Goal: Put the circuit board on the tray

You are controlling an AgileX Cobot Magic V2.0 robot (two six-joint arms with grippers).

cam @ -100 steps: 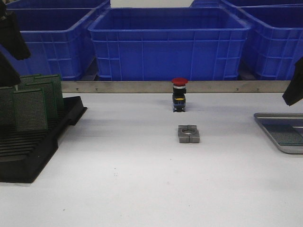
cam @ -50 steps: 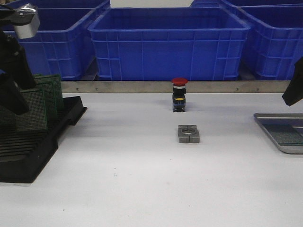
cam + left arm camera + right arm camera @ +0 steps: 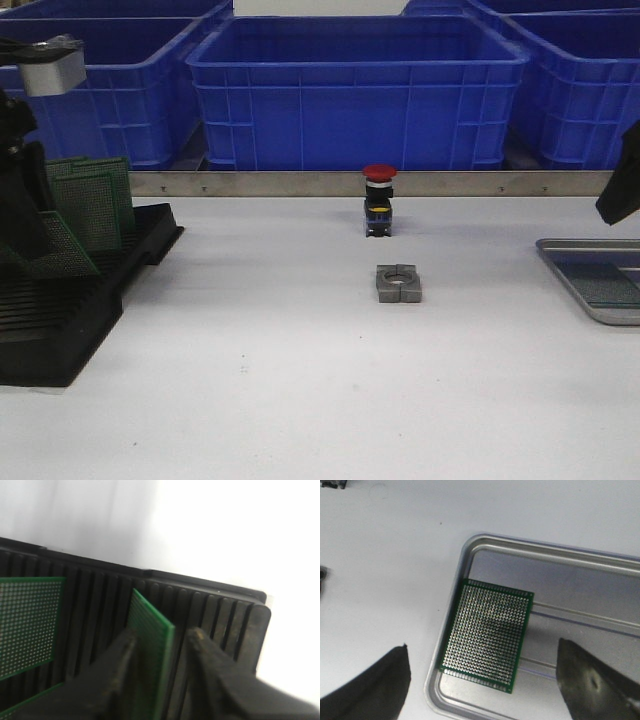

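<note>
Spanning the whole front view, white desk [image 3: 300, 380], plain and matte, metal strip along its back edge, blue crates [image 3: 355, 90] lined up behind it: one whole in the middle, parts of two more on each side. Black slotted rack [image 3: 60, 320] at the left edge of the desk, at least four green perforated boards visible in it from the front, the nearest one tilted. One red-capped push button [image 3: 379, 200] upright mid-desk, one grey metal block [image 3: 399, 283] with a round hole just in front of it, apart. One silver tray [image 3: 600, 560] at the right edge, one circuit board [image 3: 487, 635] lying flat on its floor near a corner. Left gripper [image 3: 160, 655] down at the rack, jaws parted either side of a racked board [image 3: 152, 650], contact not clear, can't tell if gripped. Right gripper [image 3: 485, 690] hangs above the tray, jaws wide apart, holding nothing.
</note>
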